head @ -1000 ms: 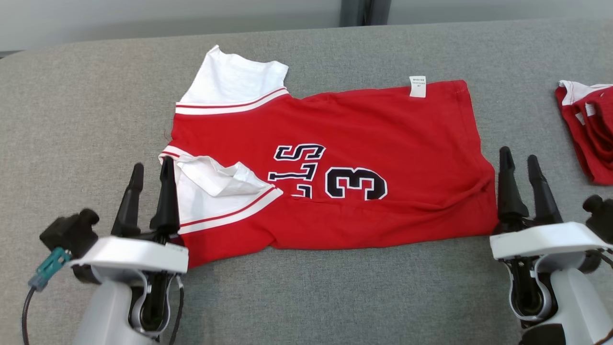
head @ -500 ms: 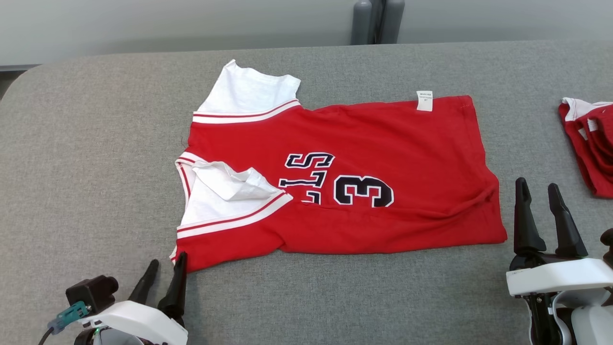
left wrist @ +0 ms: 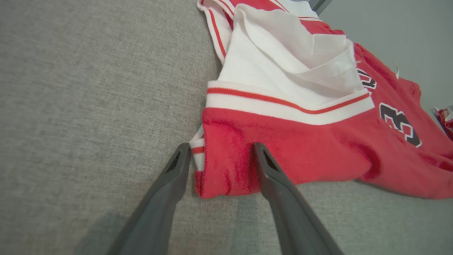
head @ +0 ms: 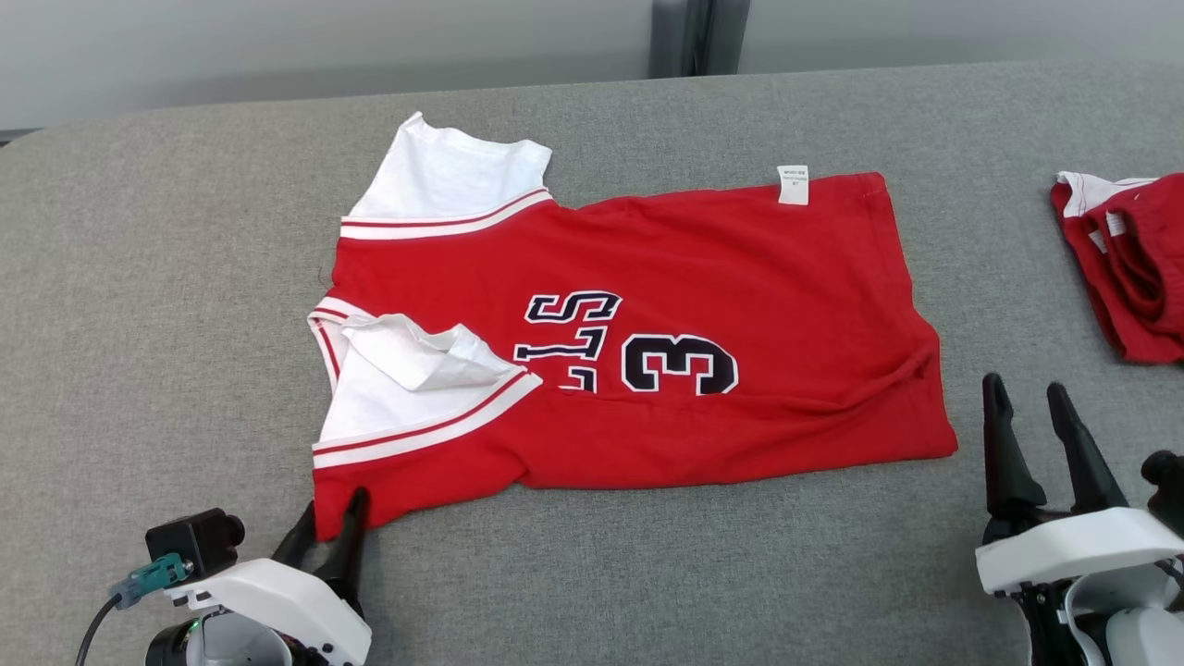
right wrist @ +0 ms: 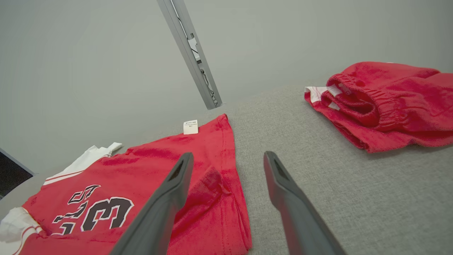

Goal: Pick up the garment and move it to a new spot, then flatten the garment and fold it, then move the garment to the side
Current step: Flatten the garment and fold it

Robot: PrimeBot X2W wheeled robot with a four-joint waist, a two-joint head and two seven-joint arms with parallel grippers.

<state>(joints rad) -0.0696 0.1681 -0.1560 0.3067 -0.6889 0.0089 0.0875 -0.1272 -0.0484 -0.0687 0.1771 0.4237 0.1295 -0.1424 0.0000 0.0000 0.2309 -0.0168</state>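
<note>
Centrally on the grey fabric-covered worktop (head: 139, 277) lay the red short-sleeved jersey with white sleeves and a black numeral (head: 647, 277), spread nearly flat. Its near left corner sat between the two spread fingers of the left claw (head: 333, 501); in the left wrist view the claw (left wrist: 221, 146) stood open, one finger on either side of that red corner (left wrist: 219, 170), not closed on it. The right claw (head: 1024, 384), likewise open and holding nothing, stood just beyond the jersey's near right hem corner, apart from the cloth.

To the right, well apart from the jersey, lay a bundled pile of red cloth with white trim (head: 1133, 268). A grey upright post (head: 680, 37) rose behind the worktop's far edge. Nothing lay between either claw and the jersey.

Lengthwise the jersey ran left to right across the worktop: sleeves toward the robot's left, hem toward its right, with a small white label (head: 793, 184) on the far edge. The near sleeve (head: 407, 388) was rumpled and folded over itself.
</note>
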